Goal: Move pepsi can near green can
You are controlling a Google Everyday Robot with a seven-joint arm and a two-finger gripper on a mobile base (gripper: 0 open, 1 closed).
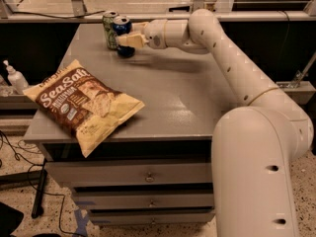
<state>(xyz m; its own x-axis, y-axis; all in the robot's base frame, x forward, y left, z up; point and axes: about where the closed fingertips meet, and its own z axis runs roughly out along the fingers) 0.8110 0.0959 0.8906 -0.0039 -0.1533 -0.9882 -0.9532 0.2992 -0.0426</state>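
Observation:
The dark blue pepsi can (pixel 122 26) stands at the far left of the grey table top (pixel 197 102), right beside the green can (pixel 109 29). The two cans are nearly touching, the green one on the left. My gripper (pixel 129 38) reaches in from the right and its pale fingers (pixel 131 39) wrap the pepsi can's middle, hiding most of its side. The can's dark base (pixel 125 52) shows below the fingers, at the table surface. The gripper is opening around the pepsi can.
A large brown and yellow Sea Salt chip bag (pixel 81 107) lies at the front left, overhanging the table edge. A white pump bottle (pixel 15 78) stands on a lower shelf to the left. My arm (pixel 232 68) spans the right side of the table.

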